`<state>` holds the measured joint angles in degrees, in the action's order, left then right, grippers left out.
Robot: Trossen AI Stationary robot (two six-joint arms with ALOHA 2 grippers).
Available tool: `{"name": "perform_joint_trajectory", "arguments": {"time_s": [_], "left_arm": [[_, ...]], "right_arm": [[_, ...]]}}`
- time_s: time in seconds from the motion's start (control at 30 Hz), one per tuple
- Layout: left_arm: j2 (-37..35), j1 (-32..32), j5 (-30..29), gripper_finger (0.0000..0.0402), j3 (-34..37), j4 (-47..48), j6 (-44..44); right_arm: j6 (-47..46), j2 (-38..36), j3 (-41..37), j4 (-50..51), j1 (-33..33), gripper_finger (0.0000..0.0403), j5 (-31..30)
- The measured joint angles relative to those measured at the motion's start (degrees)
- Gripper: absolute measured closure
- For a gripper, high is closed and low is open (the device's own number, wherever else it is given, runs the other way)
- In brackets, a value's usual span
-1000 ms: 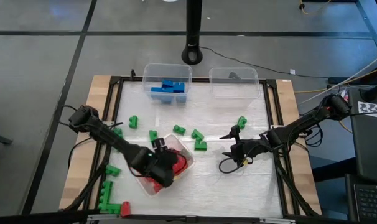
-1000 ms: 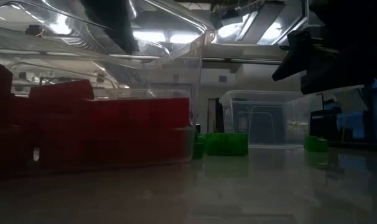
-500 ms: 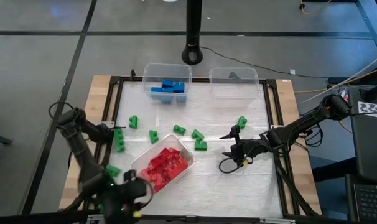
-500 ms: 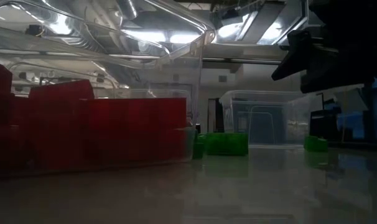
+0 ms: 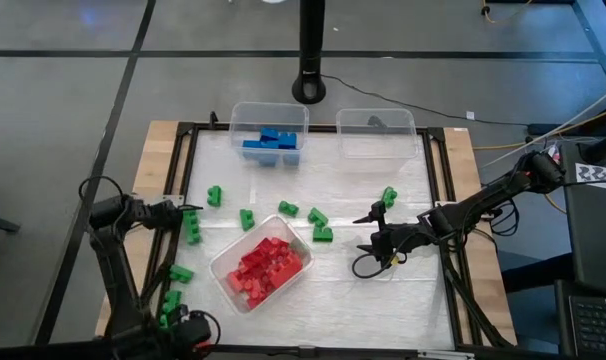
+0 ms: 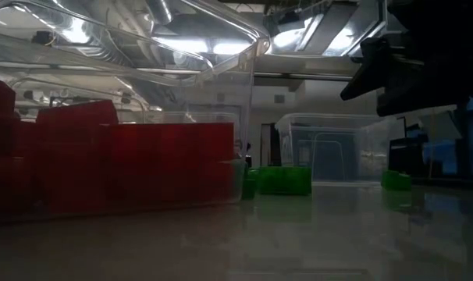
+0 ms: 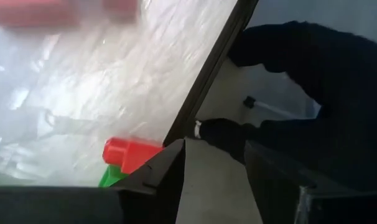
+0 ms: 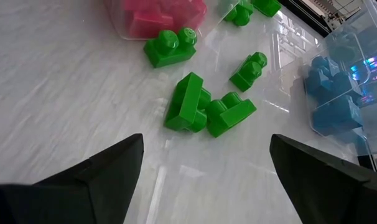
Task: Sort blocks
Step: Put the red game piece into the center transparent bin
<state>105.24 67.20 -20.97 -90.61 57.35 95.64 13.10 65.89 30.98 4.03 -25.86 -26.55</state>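
Red blocks fill a clear bin (image 5: 261, 270) near the table's front; it also shows in the low view (image 6: 119, 164). Blue blocks lie in a bin (image 5: 268, 140) at the far edge. Several green blocks (image 5: 318, 225) lie scattered on the table. My left gripper (image 5: 188, 335) is partly open and empty at the near left corner, beside a red block (image 7: 129, 151) and a green block (image 7: 111, 177). My right gripper (image 5: 368, 245) is open and empty, low over the table right of centre, facing a cluster of green blocks (image 8: 204, 106).
An empty clear bin (image 5: 376, 130) stands at the far edge, right of the blue one. More green blocks (image 5: 173, 295) lie along the left edge. A black frame (image 7: 207, 81) borders the table. Bare table lies between the red bin and my right gripper.
My left gripper has left the red bin and swung toward the table's near left corner, ending over the red and green blocks there. The red bin now shows uncovered. My right arm has kept still.
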Motion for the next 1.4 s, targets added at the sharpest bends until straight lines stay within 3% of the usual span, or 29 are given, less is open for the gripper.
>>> {"name": "perform_joint_trajectory", "arguments": {"time_s": [0.47, 0.7, 0.9, 1.4], "left_arm": [[6.51, 1.06, -1.11, 0.0245, 0.03, 5.44, 0.56], [6.75, 0.16, 0.00, 0.0180, 0.30, 6.08, 1.23], [6.95, 0.90, 4.39, 0.0136, 0.31, 5.85, -3.13], [12.48, 2.47, 4.53, 0.0136, 0.35, 5.05, -10.28]], "right_arm": [[0.24, 0.00, 0.00, -0.07, 0.01, 0.0052, -0.02], [0.70, 0.00, 0.00, -0.09, 0.02, 0.0052, -1.66], [0.76, 0.00, 0.00, -0.04, 0.02, 0.0052, -2.45], [0.76, 0.00, 0.00, 0.07, 0.02, 0.0052, -2.44]]}}
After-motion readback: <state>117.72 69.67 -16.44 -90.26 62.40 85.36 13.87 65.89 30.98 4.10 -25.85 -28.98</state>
